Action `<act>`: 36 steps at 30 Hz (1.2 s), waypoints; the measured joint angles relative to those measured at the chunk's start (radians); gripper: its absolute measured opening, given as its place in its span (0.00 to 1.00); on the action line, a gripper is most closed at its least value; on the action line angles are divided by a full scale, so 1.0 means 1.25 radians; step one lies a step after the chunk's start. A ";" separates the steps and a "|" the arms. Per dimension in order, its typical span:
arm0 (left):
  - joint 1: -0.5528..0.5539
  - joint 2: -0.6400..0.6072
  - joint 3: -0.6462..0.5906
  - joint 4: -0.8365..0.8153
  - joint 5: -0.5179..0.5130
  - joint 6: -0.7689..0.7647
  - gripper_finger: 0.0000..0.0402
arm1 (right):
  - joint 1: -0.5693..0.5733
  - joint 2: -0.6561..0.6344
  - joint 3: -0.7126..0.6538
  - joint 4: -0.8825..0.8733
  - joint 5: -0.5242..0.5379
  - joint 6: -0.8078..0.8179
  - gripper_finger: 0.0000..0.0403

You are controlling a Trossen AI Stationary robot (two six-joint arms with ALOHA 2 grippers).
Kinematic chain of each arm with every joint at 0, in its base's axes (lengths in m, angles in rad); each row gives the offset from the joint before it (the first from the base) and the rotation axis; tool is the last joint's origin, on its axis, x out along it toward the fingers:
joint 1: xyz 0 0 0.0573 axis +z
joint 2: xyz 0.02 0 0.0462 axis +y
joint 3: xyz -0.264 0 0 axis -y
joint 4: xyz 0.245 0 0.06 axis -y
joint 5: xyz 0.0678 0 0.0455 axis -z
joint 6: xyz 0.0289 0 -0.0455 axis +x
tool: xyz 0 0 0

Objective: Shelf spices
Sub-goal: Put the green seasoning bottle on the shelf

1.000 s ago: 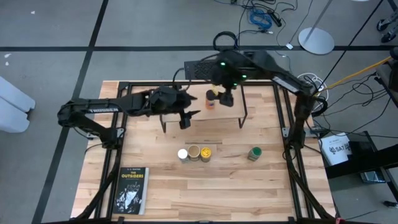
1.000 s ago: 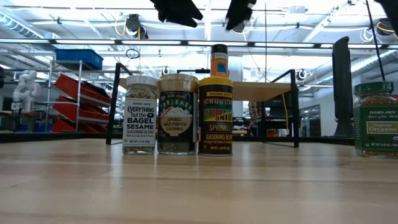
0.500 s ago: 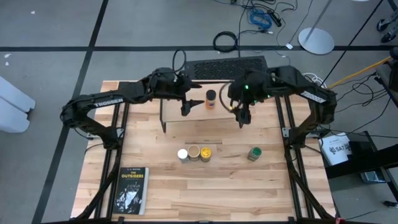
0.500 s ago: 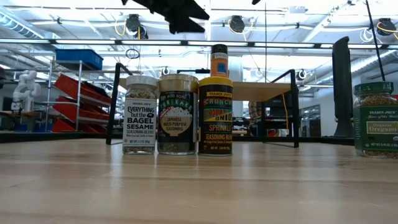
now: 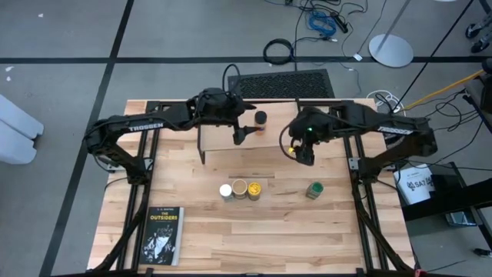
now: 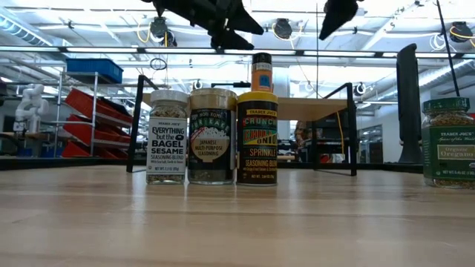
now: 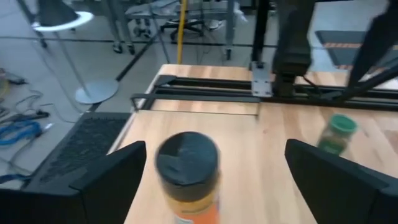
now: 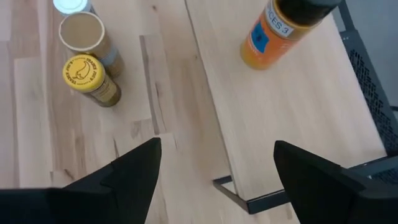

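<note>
The orange jar with the black lid (image 5: 260, 119) (image 7: 186, 168) (image 8: 280, 28) stands upright on the shelf (image 5: 223, 137), a light plank on black wire legs. On the table, the white-lidded jar (image 5: 225, 191), the tan-lidded jar (image 5: 240, 188) and the yellow-lidded jar (image 5: 254, 189) stand in a row. The green-lidded jar (image 5: 314, 189) stands apart to their right. My left gripper (image 5: 243, 134) (image 7: 216, 149) is open above the shelf, just short of the orange jar. My right gripper (image 5: 301, 157) (image 8: 217, 155) is open in the air off the shelf's right end, pointing down.
A dark book (image 5: 162, 235) lies near the table's near left corner. Black rails (image 5: 355, 165) run along the table's sides. Bare wood (image 5: 284, 231) lies in front of the jars. A black mat (image 5: 280, 83) sits beyond the far edge.
My right gripper has drawn away from the orange jar on the shelf, moving toward the table's right and near edge. My left gripper has swung over the shelf toward the right and the orange jar. The jars have kept their places.
</note>
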 joint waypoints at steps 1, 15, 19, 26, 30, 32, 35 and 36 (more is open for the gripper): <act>0.001 0.002 0.000 0.001 -0.009 0.001 0.99 | 0.000 -0.011 -0.016 0.013 0.000 0.003 0.74; 0.024 0.079 0.000 0.057 -0.017 0.000 1.00 | 0.013 -0.058 -0.069 0.114 -0.001 -0.013 0.74; 0.023 0.093 0.000 0.069 -0.008 -0.001 1.00 | 0.022 -0.057 -0.069 0.114 -0.001 -0.016 0.74; 0.024 0.115 0.000 0.113 -0.007 -0.003 1.00 | 0.025 -0.057 -0.069 0.120 -0.001 -0.031 0.74; 0.025 0.119 0.000 0.118 -0.006 -0.003 1.00 | 0.025 -0.057 -0.069 0.120 -0.001 -0.033 0.74; 0.025 0.119 0.000 0.118 -0.006 -0.003 0.99 | 0.025 -0.057 -0.069 0.123 -0.001 -0.036 0.74; 0.024 0.119 0.000 0.117 -0.005 -0.003 0.96 | 0.025 -0.057 -0.069 0.127 -0.001 -0.040 0.74; 0.024 0.119 0.000 0.117 -0.005 -0.002 0.95 | 0.025 -0.057 -0.069 0.127 -0.001 -0.040 0.74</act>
